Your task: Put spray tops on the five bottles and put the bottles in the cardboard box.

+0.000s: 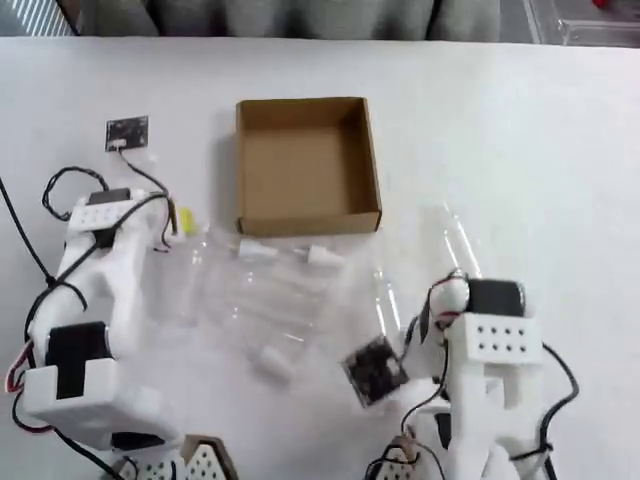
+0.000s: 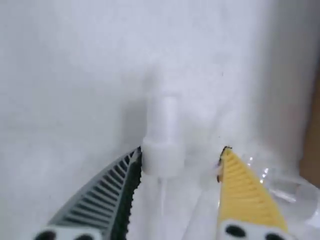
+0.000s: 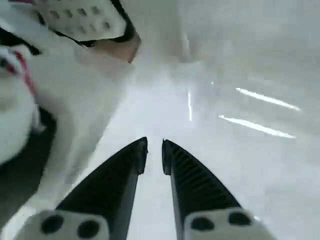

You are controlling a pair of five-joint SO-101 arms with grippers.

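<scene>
While the jaws of the left gripper are held spread, a white spray top is bracketed between them, close against the grey jaw and apart from the yellow one. This is judged to be the set-up for a grasp, so that the top can be carried to a bottle neck. A clear bottle is seen just beside the yellow jaw. The jaws of the right gripper stand almost pressed together, with only a slim gap and nothing pinched, above the table. From above, the bottles are found lying in a loose cluster. The cardboard box is set at their 12 o'clock, open upward with no bottle in it, near enough for short transfers. The left arm is placed at their 9 o'clock and the right arm at 4 o'clock.
</scene>
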